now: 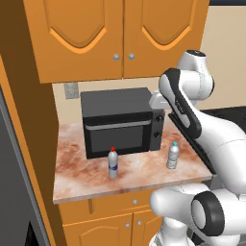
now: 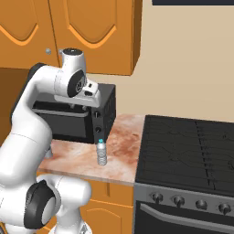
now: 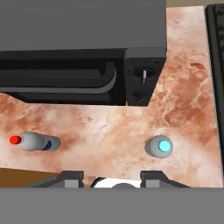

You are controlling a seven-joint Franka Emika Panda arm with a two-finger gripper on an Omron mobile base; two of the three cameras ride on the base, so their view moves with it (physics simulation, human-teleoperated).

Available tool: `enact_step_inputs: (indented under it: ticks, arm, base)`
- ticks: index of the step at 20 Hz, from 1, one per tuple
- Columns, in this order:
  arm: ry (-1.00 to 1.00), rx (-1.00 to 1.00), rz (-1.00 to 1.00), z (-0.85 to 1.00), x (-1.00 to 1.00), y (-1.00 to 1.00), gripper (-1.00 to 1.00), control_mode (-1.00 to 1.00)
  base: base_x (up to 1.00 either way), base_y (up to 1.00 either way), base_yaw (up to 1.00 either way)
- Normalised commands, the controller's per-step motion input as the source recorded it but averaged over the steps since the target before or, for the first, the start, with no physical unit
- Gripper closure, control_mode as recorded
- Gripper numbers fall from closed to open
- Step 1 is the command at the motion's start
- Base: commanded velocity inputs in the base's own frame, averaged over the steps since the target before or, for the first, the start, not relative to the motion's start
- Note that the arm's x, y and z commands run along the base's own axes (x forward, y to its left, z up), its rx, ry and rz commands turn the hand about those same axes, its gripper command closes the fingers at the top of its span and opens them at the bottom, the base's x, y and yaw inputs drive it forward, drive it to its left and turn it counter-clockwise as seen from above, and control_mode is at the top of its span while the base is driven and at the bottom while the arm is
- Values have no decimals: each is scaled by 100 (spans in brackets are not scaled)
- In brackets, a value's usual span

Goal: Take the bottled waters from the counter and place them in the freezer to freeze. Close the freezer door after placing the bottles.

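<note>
Two bottled waters stand upright on the counter before the black microwave — the red-capped bottle left, the light-blue-capped bottle right, well apart — under orange wall cabinets.

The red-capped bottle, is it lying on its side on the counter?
No, the red-capped bottle stands upright on the counter in front of the microwave, cap up.

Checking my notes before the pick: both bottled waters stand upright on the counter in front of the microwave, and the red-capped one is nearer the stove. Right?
Not quite. The light-blue-capped bottle is nearer the stove; the red-capped bottle stands farther from it, as the left base view shows. Both are upright on the counter before the microwave.
</note>
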Motion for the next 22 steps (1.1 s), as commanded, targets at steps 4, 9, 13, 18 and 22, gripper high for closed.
enact_step_inputs:
  ticks: [4, 9, 13, 18, 22]
  arm:
    - [1, 0, 0, -5, 0, -36, -100, -100]
    - [0, 0, 1, -4, -17, -61, -100, -100]
    - [0, 0, 3, -12, -6, -65, -100, -100]
    - [-18, -9, 11, -20, -8, -54, -100, -100]
    - [-29, -12, 20, -26, -15, -47, -100, -100]
  base:
    - [0, 0, 0]
    - [0, 0, 0]
    - [0, 0, 0]
    - [0, 0, 0]
    - [0, 0, 0]
